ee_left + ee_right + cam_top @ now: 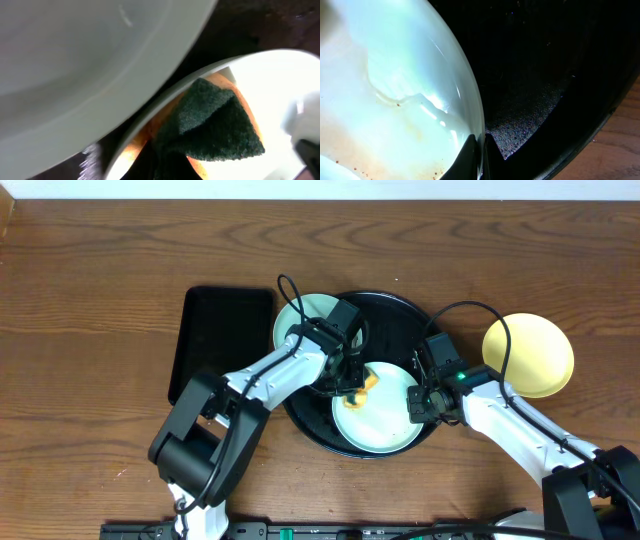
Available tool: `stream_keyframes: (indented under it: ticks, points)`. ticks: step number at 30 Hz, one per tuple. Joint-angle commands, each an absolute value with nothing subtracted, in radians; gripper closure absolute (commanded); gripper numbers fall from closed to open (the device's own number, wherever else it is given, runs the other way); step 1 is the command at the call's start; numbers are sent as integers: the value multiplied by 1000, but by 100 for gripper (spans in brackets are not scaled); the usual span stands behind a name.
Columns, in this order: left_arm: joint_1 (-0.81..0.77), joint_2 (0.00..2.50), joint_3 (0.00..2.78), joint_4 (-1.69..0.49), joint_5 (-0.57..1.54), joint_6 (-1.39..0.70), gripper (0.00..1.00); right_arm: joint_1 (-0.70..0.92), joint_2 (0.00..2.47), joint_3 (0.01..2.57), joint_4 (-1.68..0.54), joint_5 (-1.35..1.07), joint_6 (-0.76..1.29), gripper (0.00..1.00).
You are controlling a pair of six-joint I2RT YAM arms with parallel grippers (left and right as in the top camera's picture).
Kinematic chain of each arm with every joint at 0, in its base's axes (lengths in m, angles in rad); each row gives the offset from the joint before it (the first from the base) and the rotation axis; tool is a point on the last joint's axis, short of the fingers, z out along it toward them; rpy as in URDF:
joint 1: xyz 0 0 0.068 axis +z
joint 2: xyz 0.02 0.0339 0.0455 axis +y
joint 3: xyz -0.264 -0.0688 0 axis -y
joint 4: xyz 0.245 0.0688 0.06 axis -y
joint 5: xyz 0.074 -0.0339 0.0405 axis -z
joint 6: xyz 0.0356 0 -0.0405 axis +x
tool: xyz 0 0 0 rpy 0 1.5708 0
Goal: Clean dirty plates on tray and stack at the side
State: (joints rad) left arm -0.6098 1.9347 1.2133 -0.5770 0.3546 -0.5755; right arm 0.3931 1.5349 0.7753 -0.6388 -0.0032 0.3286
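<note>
Evidently the right gripper (481, 154) is pinching the plate (395, 100) steady while the left gripper (352, 383) is pressing its grasped sponge (210, 125) there.

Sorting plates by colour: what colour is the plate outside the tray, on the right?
The plate is pale yellow; the overhead view shows it best.

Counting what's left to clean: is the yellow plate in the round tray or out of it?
Out. The yellow plate lies on the wooden table to the right of the round tray, clear of its rim.
</note>
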Motion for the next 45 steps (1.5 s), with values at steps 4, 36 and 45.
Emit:
stream_keyframes:
  ticks: [4,36,45]
  points:
    - [-661,1928,1195,-703,299,-569,92,400,1524,776,-663,26,318,99]
    - [-691,1849,1215,-567,200,-398,92,400,1524,776,-669,26,318,99]
    - [-689,1618,1215,-715,177,-396,92,400,1524,776,-654,18,318,86]
